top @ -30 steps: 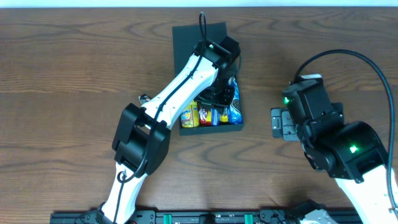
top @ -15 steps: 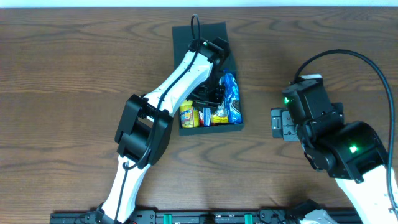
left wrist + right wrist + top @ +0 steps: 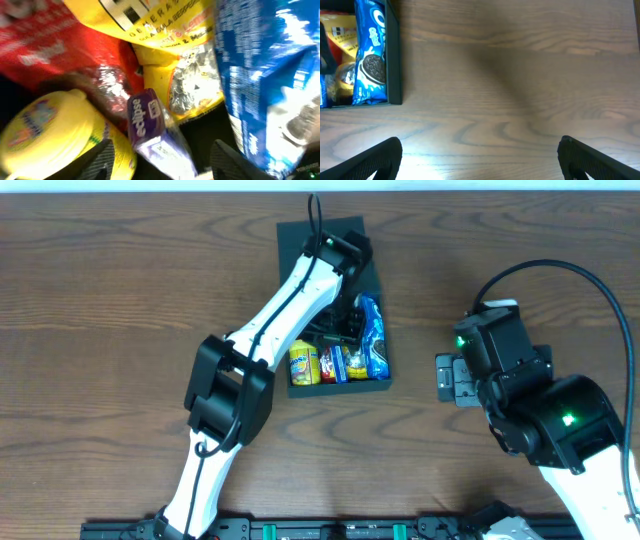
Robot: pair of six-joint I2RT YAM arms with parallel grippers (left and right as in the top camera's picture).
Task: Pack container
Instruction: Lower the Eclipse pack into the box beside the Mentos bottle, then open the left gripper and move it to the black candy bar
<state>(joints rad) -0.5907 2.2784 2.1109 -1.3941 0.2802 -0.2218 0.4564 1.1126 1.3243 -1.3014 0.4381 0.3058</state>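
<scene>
as the container (image 3: 296, 238) lies open on the wooden tabletop (image 3: 120, 300), toward the far edge, we see a dark teal-green, matte, square box with low straight walls, its flap lid laid back flat on the far side. snacks are crowded against the container's near wall: a yellow round tub (image 3: 303, 363) in the left corner and a blue cookie packet (image 3: 374, 340) along the right wall, with smaller packets between them. the left arm (image 3: 290, 305) reaches across the container and its jaws hang inside it, spread wide and gripping nothing. from the left wrist we see the two dark fingers (image 3: 100, 160) well apart at the bottom edge, and beyond them a purple gum pack (image 3: 145, 120), a red packet (image 3: 45, 50) and a yellow packet (image 3: 165, 50) lying close together. the right arm (image 3: 530, 400) stands well to the right of the container, its jaws likewise spread open and empty over bare tabletop. its wrist view catches the container's right wall, with the blue cookie packet just inside it.
</scene>
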